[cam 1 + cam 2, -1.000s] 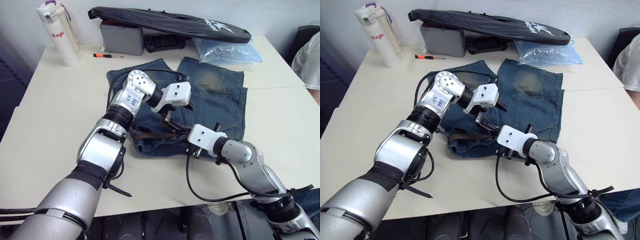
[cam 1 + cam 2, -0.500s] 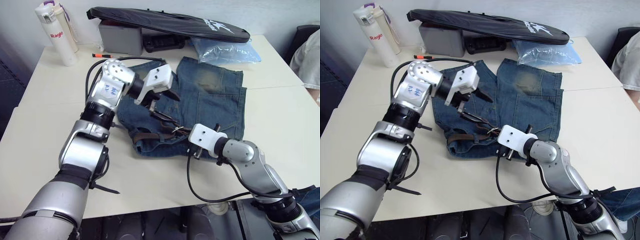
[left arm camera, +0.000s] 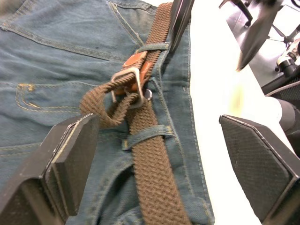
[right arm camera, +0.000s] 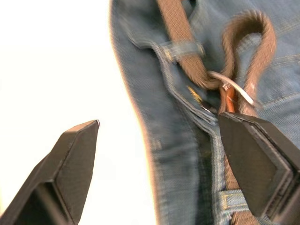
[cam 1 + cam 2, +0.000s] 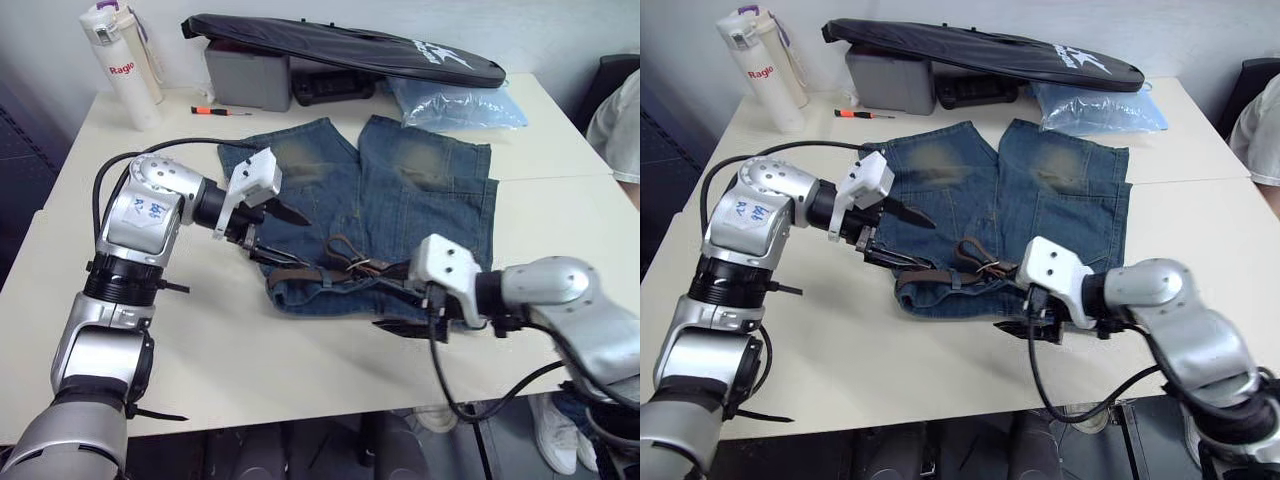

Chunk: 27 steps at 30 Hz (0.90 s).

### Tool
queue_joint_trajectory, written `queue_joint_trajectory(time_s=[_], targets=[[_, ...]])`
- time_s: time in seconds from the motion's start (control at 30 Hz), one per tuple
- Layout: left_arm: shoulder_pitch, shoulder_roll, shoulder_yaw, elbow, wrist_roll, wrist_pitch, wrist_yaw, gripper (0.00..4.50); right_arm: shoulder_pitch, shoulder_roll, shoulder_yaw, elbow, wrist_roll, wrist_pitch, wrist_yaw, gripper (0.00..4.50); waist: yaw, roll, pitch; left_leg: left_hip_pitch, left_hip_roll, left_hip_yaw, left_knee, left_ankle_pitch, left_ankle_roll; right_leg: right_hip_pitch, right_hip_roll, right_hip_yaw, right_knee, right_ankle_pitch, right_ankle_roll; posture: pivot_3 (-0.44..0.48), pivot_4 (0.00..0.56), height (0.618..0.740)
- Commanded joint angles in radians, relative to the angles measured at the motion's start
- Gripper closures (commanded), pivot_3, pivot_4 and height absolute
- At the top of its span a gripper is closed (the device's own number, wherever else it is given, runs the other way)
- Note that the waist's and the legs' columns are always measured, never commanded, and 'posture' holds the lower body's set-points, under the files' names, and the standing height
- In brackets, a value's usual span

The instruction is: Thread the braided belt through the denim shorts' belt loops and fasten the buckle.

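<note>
Cream table (image 5: 90,300), shorts (image 5: 420,205) flat, belt (image 3: 150,154) through loops (image 3: 147,137), buckle (image 3: 129,86) ahead of spread left gripper (image 5: 268,228), right gripper (image 5: 400,310) spread, empty, white bottle (image 5: 122,65), black bag (image 5: 350,45) behind.

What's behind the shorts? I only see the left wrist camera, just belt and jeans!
Observer: A long black bag lies along the table's far edge, resting on a grey box.
Operator: Anything to drink?
Observer: Yes, a white bottle stands at the far left corner.
Operator: Any tools?
Observer: A small orange-handled screwdriver lies between the bottle and the shorts.
</note>
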Motion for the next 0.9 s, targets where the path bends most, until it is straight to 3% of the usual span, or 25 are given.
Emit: queue_joint_trajectory(time_s=[0.03,0.23,0.27,0.5,0.7,0.8,0.9], targets=[[0.021,-0.008,-0.032,-0.034,-0.008,-0.024,0.029,1.33,-0.058,-0.008,-0.079,-0.026,0.119,0.073,-0.021,0.0,-0.001,0.0,0.0,0.0,0.0,0.0,0.001,0.0,0.0,0.0,0.0,0.0,0.001,0.0,0.0,0.0,0.15,0.74],[0.036,-0.063,-0.133,0.067,0.054,-0.157,0.07,4.18,-0.072,-0.048,-0.107,-0.018,0.136,0.067,-0.123,0.0,0.008,0.0,0.0,0.0,0.0,0.0,0.004,-0.001,0.0,0.0,0.0,0.001,0.003,0.0,-0.001,0.0,0.15,0.74],[0.032,-0.073,-0.139,0.083,0.053,-0.16,0.072,4.41,-0.07,-0.054,-0.109,-0.016,0.139,0.063,-0.135,0.0,0.009,0.0,0.0,0.0,0.0,0.0,0.004,-0.001,0.0,0.0,0.0,0.001,0.003,0.0,-0.001,0.0,0.15,0.74],[-0.004,-0.123,-0.17,0.223,0.097,-0.242,0.116,4.41,-0.041,-0.087,-0.145,-0.027,0.18,0.042,-0.187,0.0,0.017,0.0,0.0,0.0,0.0,0.0,0.005,-0.001,0.0,0.0,0.0,0.001,0.004,0.0,-0.001,0.0,0.15,0.74],[0.082,-0.105,-0.243,0.184,0.127,-0.279,0.061,4.41,-0.018,-0.145,-0.153,-0.017,0.167,0.021,-0.235,0.0,0.018,0.0,0.0,0.0,0.0,0.0,0.005,-0.001,0.001,0.0,0.0,0.001,0.004,0.0,-0.001,0.0,0.15,0.74],[0.123,-0.095,-0.253,0.132,0.118,-0.25,0.04,4.41,0.0,-0.202,-0.099,0.021,0.094,-0.07,-0.243,0.0,0.018,0.0,0.0,0.0,0.0,0.0,0.005,-0.001,0.001,0.0,0.0,0.001,0.004,0.0,-0.001,0.0,0.15,0.74],[0.16,-0.085,-0.251,0.087,0.123,-0.234,0.058,4.41,-0.008,-0.17,-0.016,0.114,0.033,-0.147,-0.274,0.0,0.017,-0.001,-0.001,0.0,0.0,0.001,0.005,-0.001,0.001,0.0,0.0,0.002,0.004,0.0,-0.001,0.0,0.15,0.74]])
